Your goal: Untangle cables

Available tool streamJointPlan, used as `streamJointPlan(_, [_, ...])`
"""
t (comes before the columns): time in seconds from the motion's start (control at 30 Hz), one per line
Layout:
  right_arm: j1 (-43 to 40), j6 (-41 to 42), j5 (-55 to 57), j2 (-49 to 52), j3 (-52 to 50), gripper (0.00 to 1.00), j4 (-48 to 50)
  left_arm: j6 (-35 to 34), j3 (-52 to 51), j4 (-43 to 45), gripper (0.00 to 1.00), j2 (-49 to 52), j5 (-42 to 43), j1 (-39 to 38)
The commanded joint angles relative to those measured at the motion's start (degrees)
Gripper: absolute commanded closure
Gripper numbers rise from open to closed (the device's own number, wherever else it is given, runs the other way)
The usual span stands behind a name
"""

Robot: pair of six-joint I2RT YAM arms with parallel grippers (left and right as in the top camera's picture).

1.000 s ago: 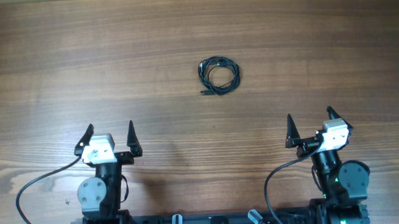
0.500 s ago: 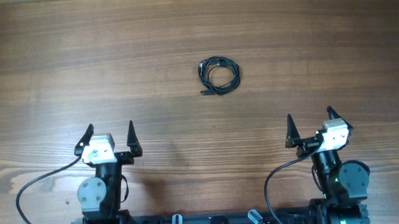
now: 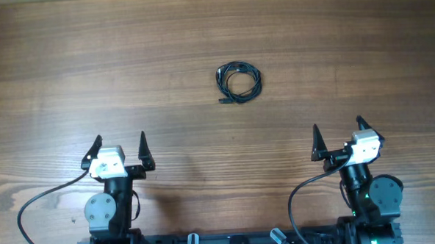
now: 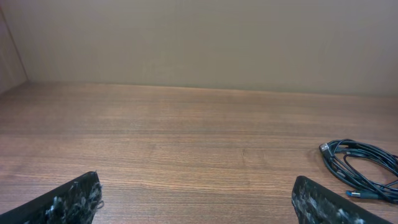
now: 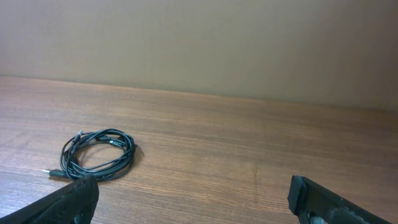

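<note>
We look over a brown wood-grain table [image 3: 53, 55]. Nearest us, the left black two-finger pincer [image 3: 119, 136] and the right black two-finger pincer [image 3: 337, 123] both stand wide, holding nothing. Well ahead, between them, lies the small coil of thin black cables [image 3: 238, 82].

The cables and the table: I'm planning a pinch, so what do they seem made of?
Cables: thin black wires, probably plastic- or rubber-jacketed; slightly glossy, lying in limp loops. Table: wood or wood-look laminate, matte; brown grain lines run across it, which one is unclear.
</note>
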Motion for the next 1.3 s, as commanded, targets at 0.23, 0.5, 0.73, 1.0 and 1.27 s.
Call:
streamJointPlan(0.23, [-0.3,0.1,0.1,-0.3,-0.3,0.00,0.1,0.9,-0.3,0.1,0.00,-0.3,0.2,0.4])
streamJointPlan(0.5, [-0.3,0.1,0.1,-0.3,-0.3,0.00,0.0,-1.3,-0.2,0.2,0.00,-0.3,1.1,0.3])
streamJointPlan(0.73, [-0.3,0.1,0.1,-0.3,-0.3,0.00,0.0,-4.3,7.5,-6.3,0.00,-0.1,7.7,0.3])
streamJointPlan(1.0, [-0.3,0.1,0.1,-0.3,-0.3,0.00,0.0,-4.4,23.7,-15.8,0.00,7.5,7.3,0.4])
streamJointPlan(1.27, [-0.3,0.1,0.1,-0.3,-0.3,0.00,0.0,-5.4,41.5,-22.0,0.00,23.4,7.3,0.3])
